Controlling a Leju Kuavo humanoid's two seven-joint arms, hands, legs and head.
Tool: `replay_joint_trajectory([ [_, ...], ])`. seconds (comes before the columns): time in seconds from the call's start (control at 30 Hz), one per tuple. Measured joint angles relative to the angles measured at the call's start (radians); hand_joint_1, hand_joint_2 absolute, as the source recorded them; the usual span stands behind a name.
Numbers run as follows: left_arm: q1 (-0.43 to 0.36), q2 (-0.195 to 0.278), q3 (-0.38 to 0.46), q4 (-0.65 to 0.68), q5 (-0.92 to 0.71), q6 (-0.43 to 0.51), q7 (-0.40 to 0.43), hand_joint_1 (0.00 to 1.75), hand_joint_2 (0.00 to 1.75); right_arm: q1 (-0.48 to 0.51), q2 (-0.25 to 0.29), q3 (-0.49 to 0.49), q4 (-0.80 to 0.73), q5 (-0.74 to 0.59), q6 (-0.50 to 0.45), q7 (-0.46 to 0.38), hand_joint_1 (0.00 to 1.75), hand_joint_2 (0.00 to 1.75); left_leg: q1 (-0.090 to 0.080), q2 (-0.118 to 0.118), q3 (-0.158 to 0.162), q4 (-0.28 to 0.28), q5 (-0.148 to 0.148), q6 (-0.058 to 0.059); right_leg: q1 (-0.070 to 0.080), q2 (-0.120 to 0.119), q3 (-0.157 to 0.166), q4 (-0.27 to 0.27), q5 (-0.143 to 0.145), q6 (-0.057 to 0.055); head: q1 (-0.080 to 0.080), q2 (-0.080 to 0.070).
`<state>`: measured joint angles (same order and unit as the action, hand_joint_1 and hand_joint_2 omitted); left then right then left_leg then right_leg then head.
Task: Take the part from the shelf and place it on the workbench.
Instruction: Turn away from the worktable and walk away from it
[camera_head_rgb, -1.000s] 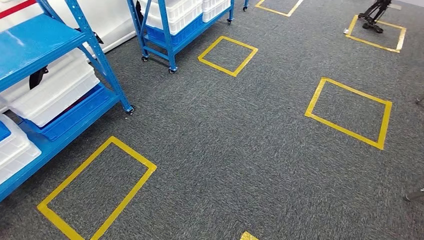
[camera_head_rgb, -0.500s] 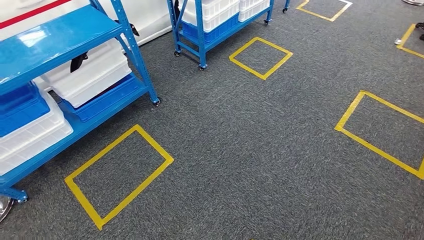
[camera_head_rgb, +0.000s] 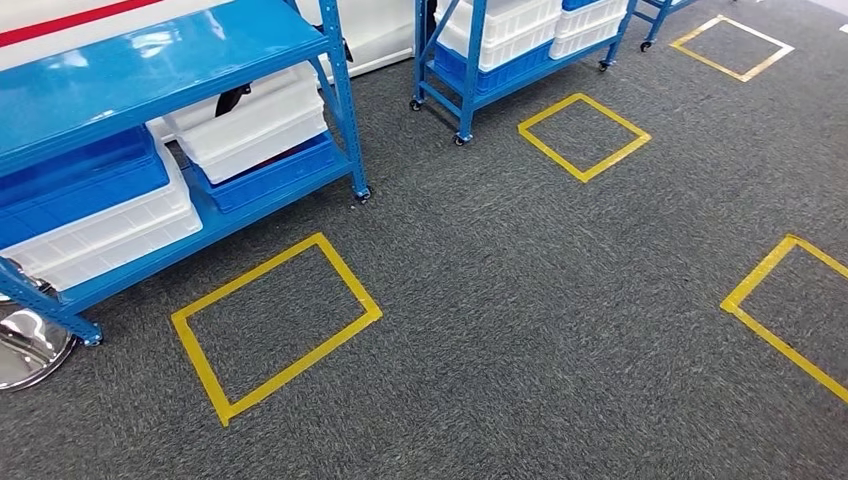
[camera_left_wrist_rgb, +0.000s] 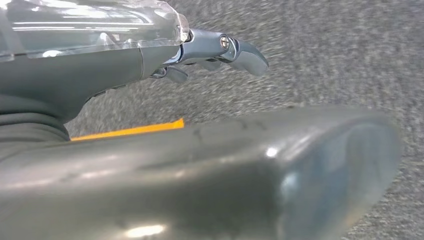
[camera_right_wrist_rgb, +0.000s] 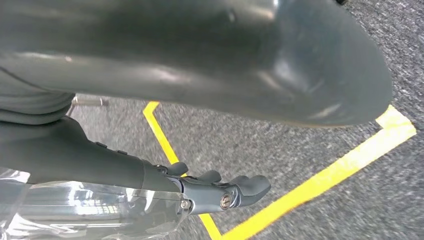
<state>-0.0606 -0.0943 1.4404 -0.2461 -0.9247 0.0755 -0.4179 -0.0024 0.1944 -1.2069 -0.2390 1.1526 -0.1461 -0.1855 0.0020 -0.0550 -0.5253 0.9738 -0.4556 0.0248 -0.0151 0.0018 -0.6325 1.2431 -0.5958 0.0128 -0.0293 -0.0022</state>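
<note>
Blue shelf (camera_head_rgb: 150, 60) stacked with white bins (camera_head_rgb: 255, 125), no readable labels. Left hand (camera_left_wrist_rgb: 220, 50) and right hand (camera_right_wrist_rgb: 225, 192) hanging over grey carpet (camera_head_rgb: 520, 300), fingers loosely extended, holding nothing.

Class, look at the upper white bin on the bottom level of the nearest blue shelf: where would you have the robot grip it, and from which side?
Grip the upper white bin by its protruding top rim on the long side facing the aisle, coming in from the yellow floor square. The shelf deck overhangs it closely, blocking any reach from above, and the post guards its right end. Contents cannot be seen.
</note>
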Motion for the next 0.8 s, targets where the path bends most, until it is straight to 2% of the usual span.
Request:
replay_joint_trajectory([
  [0.03,0.000,-0.001,0.001,0.000,0.000,0.000,0.003,0.00,0.00,0.001,0.000,0.000,-0.001,0.002,0.000,0.000,0.00,0.00,0.001,-0.014,0.001,0.004,-0.002,-0.004,-0.003,0.012,0.028,-0.067,0.044,0.001,0.000,0.000],
  [0.07,0.000,-0.002,0.001,0.000,0.000,0.000,0.005,0.00,0.00,0.001,-0.001,0.000,-0.001,0.004,0.000,-0.001,0.00,0.00,0.001,-0.026,0.000,0.010,-0.006,-0.009,-0.006,0.034,0.057,-0.133,0.074,0.002,0.000,0.000],
  [0.1,-0.001,-0.003,0.001,0.000,0.000,0.000,0.007,0.00,0.00,0.001,-0.001,0.000,-0.001,0.005,0.000,-0.002,0.00,0.00,0.001,-0.037,-0.003,0.016,-0.009,-0.015,-0.008,0.050,0.078,-0.182,0.093,0.001,0.000,0.000],
  [0.13,-0.002,-0.003,0.002,0.000,0.000,0.000,0.008,0.00,0.00,0.001,-0.001,0.000,-0.001,0.006,0.000,-0.002,0.00,0.00,0.001,-0.046,-0.008,0.020,-0.011,-0.021,-0.008,0.063,0.088,-0.209,0.099,-0.001,-0.001,0.000],
  [0.17,-0.002,-0.003,0.002,0.000,0.001,0.000,0.009,0.00,0.00,0.001,-0.001,0.000,-0.002,0.007,0.000,-0.003,0.00,0.00,0.001,-0.055,-0.013,0.022,-0.012,-0.028,-0.006,0.064,0.090,-0.215,0.095,-0.005,-0.001,0.000],
  [0.23,0.000,-0.003,0.002,0.000,0.000,0.000,0.009,0.00,0.00,-0.001,-0.001,-0.001,-0.003,0.009,0.000,-0.004,0.00,0.00,0.005,-0.064,-0.019,0.024,-0.013,-0.040,-0.004,0.042,0.091,-0.220,0.099,-0.019,-0.001,0.000],
  [0.3,0.001,-0.005,0.003,0.000,-0.004,0.000,0.004,0.00,0.00,0.000,-0.001,-0.002,-0.004,0.009,0.000,-0.004,0.00,0.00,0.006,-0.026,-0.040,0.069,-0.043,-0.049,-0.005,0.018,0.095,-0.228,0.101,-0.033,-0.004,0.000],
  [0.37,0.000,-0.010,0.003,0.000,-0.009,0.002,-0.003,0.00,0.00,0.002,-0.001,-0.005,-0.005,0.007,-0.001,-0.003,0.00,0.00,0.006,0.026,-0.100,0.191,-0.108,-0.056,-0.003,-0.007,0.096,-0.230,0.100,-0.042,-0.008,0.000],
  [0.4,-0.001,-0.014,0.003,0.000,-0.010,0.003,-0.006,0.00,0.00,0.003,-0.001,-0.006,-0.005,0.007,-0.001,-0.003,0.00,0.00,0.008,0.038,-0.135,0.259,-0.137,-0.059,-0.001,-0.021,0.096,-0.230,0.099,-0.044,-0.008,0.000],
  [0.43,-0.001,-0.016,0.003,0.000,-0.012,0.003,-0.008,0.00,0.00,0.003,-0.001,-0.007,-0.005,0.007,-0.001,-0.003,0.00,0.00,0.009,0.043,-0.159,0.306,-0.149,-0.061,0.000,-0.035,0.096,-0.230,0.097,-0.045,-0.008,0.000],
  [0.47,0.001,-0.019,0.003,0.000,-0.013,0.003,-0.010,0.00,0.00,0.003,-0.001,-0.008,-0.005,0.007,-0.001,-0.003,0.00,0.00,0.010,0.046,-0.165,0.316,-0.142,-0.061,0.001,-0.047,0.098,-0.230,0.095,-0.044,-0.008,0.000],
  [0.5,0.002,-0.020,0.003,0.000,-0.014,0.003,-0.011,0.00,0.00,0.002,-0.001,-0.008,-0.005,0.007,-0.001,-0.003,0.00,0.00,0.010,0.050,-0.149,0.286,-0.116,-0.059,0.002,-0.059,0.101,-0.229,0.092,-0.043,-0.008,0.000],
  [0.53,0.003,-0.021,0.003,0.000,-0.014,0.002,-0.011,0.00,0.00,0.002,-0.001,-0.008,-0.005,0.007,-0.001,-0.003,0.00,0.00,0.009,0.062,-0.115,0.220,-0.078,-0.055,0.002,-0.071,0.106,-0.229,0.089,-0.041,-0.008,0.000],
  [0.6,0.001,-0.021,0.003,0.000,-0.015,0.002,-0.012,0.00,0.00,0.002,0.000,-0.009,-0.005,0.007,-0.001,-0.003,0.00,0.00,0.000,0.103,-0.045,0.083,-0.023,-0.041,0.006,-0.091,0.115,-0.229,0.081,-0.034,-0.007,0.000],
  [0.63,0.000,-0.021,0.003,0.000,-0.015,0.002,-0.013,0.00,0.00,0.002,0.000,-0.010,-0.005,0.007,-0.001,-0.003,0.00,0.00,-0.005,0.118,-0.027,0.044,-0.013,-0.035,0.007,-0.101,0.119,-0.228,0.078,-0.029,-0.007,0.000],
  [0.67,-0.001,-0.021,0.002,0.000,-0.015,0.001,-0.013,0.00,0.00,0.000,0.001,-0.010,-0.005,0.007,0.000,-0.003,0.00,0.00,-0.009,0.123,-0.022,0.030,-0.013,-0.030,0.008,-0.109,0.122,-0.228,0.076,-0.024,-0.007,0.000],
  [0.73,0.002,-0.021,0.002,0.000,-0.016,0.001,-0.014,0.00,0.00,-0.004,0.001,-0.012,-0.006,0.007,0.000,-0.003,0.00,0.00,-0.007,0.101,-0.022,0.025,-0.009,-0.021,0.008,-0.122,0.128,-0.230,0.072,-0.013,-0.007,0.000],
  [0.77,0.004,-0.022,0.002,0.000,-0.016,0.001,-0.014,0.00,0.00,-0.006,0.001,-0.013,-0.006,0.007,0.000,-0.003,0.00,0.00,-0.004,0.091,-0.019,0.019,-0.006,-0.016,0.007,-0.108,0.129,-0.223,0.064,-0.008,-0.006,0.000],
  [0.8,0.004,-0.023,0.002,0.000,-0.016,0.001,-0.014,0.00,0.00,-0.006,0.001,-0.014,-0.007,0.007,0.000,-0.002,0.00,0.00,0.000,0.081,-0.015,0.014,-0.002,-0.010,0.006,-0.084,0.120,-0.200,0.046,-0.003,-0.005,0.000],
])
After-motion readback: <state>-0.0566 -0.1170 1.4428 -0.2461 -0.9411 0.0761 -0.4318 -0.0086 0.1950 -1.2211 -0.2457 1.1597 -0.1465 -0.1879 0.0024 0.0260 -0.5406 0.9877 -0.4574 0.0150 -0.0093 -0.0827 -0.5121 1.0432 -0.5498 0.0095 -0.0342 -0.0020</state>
